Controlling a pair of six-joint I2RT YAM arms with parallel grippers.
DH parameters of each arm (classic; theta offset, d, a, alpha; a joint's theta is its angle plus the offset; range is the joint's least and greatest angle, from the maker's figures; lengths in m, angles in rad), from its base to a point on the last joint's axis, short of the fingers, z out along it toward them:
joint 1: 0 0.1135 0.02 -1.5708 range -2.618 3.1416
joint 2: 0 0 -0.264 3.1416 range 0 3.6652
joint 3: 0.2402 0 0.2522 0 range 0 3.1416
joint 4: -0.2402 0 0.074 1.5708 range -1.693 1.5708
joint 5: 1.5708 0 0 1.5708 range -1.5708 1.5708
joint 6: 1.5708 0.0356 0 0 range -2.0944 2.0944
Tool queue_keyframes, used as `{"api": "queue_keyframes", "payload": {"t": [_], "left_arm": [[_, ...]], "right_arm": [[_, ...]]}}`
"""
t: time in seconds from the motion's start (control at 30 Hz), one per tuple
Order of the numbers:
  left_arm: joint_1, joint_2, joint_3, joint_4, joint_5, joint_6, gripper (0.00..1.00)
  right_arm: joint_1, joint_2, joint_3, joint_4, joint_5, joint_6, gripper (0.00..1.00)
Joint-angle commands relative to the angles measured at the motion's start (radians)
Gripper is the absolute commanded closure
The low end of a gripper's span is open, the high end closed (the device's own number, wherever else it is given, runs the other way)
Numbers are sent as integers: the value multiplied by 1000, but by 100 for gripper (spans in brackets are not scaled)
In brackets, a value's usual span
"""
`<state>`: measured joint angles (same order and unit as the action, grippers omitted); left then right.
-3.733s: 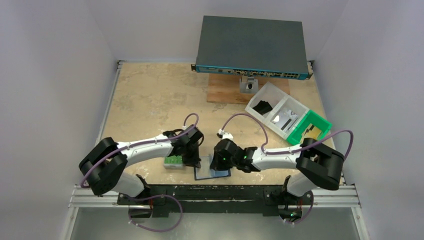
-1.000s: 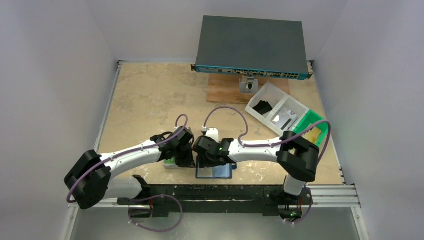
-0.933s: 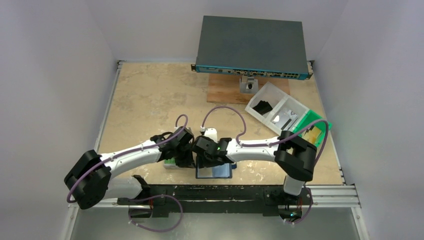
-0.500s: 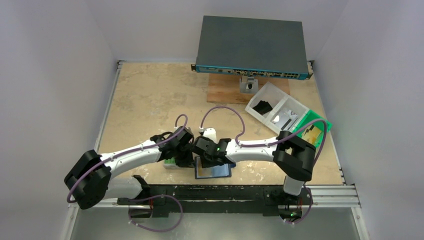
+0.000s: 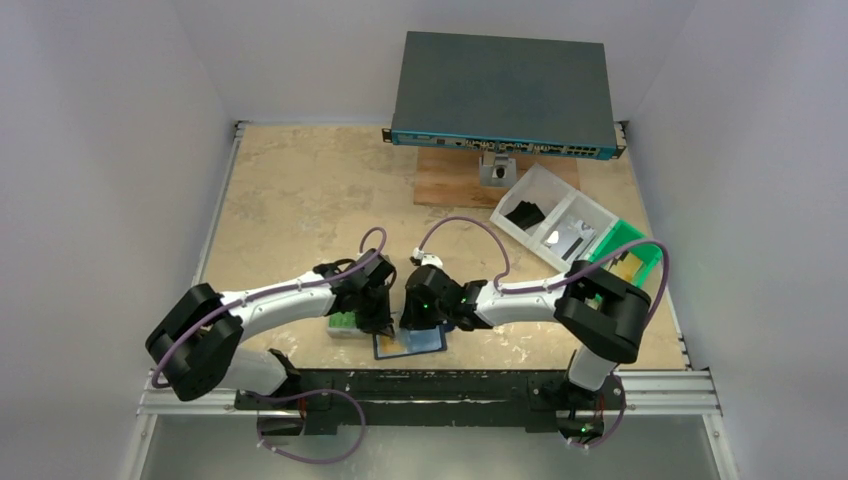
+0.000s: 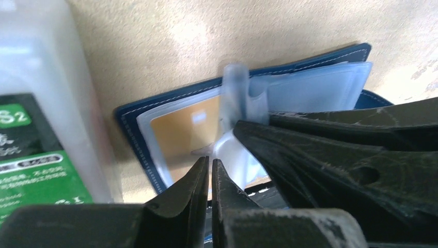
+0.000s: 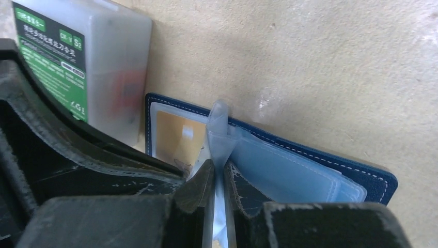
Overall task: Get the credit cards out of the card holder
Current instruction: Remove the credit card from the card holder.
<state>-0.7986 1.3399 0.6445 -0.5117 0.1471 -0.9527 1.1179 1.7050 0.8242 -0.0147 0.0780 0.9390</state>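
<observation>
Top external shows both arms bent inward over the near edge of the bench (image 5: 290,200), with their pincers meeting above the card holder (image 5: 412,344). The holder lies open and flat close to that edge. The left pincer (image 5: 378,318) comes in from the left and the right pincer (image 5: 420,316) from the right, and the two are just beside each other. A grey case with a green label (image 5: 345,323) sits just beside the holder's left side, partly under the left wrist.

Right wrist view: the right pincer (image 7: 218,173) is closed on a clear plastic sleeve (image 7: 218,121) of the holder. The sleeve stands upright from the spine, pinched between the two black fingertips. Left of it, a tan-gold credit card (image 7: 173,135) lies inside another clear pocket against the navy cover. Right of it, more pale-blue pockets lie flat; whether they hold cards I cannot tell.

Left wrist view: the left pincer (image 6: 209,168) has its jaws shut, tips almost together, at the near edge of the pocket that holds the card (image 6: 181,129). Whether it pinches that pocket's edge cannot be told.

At the back of the bench, well apart from the arms, a dark flat equipment box (image 5: 505,90) rests above a wooden board (image 5: 445,185). A clear compartment bin (image 5: 545,185) and a green tray (image 5: 640,240) lie to the right.
</observation>
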Motion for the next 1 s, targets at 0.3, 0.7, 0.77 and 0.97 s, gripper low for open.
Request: {"api": "queue_keyframes", "payload": {"t": [0.3,0.7,0.77,0.97], "left_arm": [[0,62,57,20,0,3,100],[-8,97,56,65,33,-2,100],[-11,104,64,67,36,-1,100],[-25,123,74,80,48,-3,100]], "right_arm": [[-50,12,-182,130,-170,23,85],[-50,-223,-95,-46,-81,8,48],[-51,-247,-84,-86,-39,7,48],[-41,-245,-62,-179,41,6,52]]}}
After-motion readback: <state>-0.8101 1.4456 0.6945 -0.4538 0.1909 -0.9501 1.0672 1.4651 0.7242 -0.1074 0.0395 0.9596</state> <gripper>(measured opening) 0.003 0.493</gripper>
